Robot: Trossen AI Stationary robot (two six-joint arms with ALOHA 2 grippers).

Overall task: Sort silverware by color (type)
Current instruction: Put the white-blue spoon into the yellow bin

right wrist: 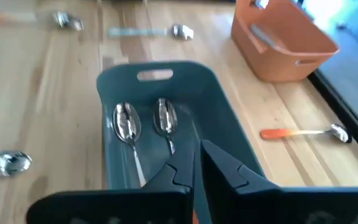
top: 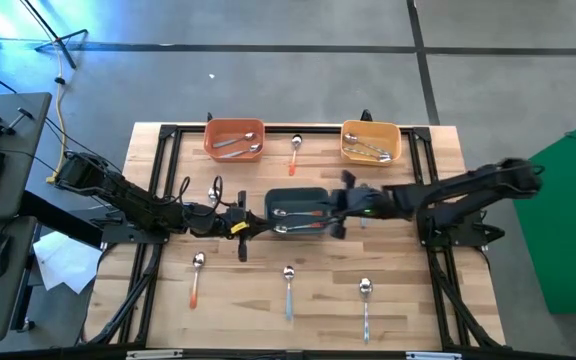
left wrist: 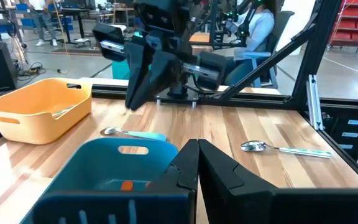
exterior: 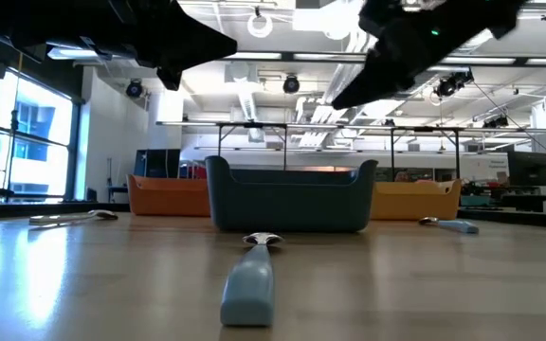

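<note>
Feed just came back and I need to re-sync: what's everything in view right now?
Orange plastic bin: one, back left, spoons inside.
Yellow plastic bin: one, back right, spoons inside.
Dark blue plastic bin: one, centre, two shiny spoons showing.
Orange-handled metal spoons: two, back centre, front left.
Light-blue-handled metal spoons: four, front centre, front right, under right arm, under left arm.
Left gripper: shut, at blue bin.
Right gripper: shut, over blue bin.

Middle bin sits mid-table between two rear bins; three spoons lie before it.
</note>
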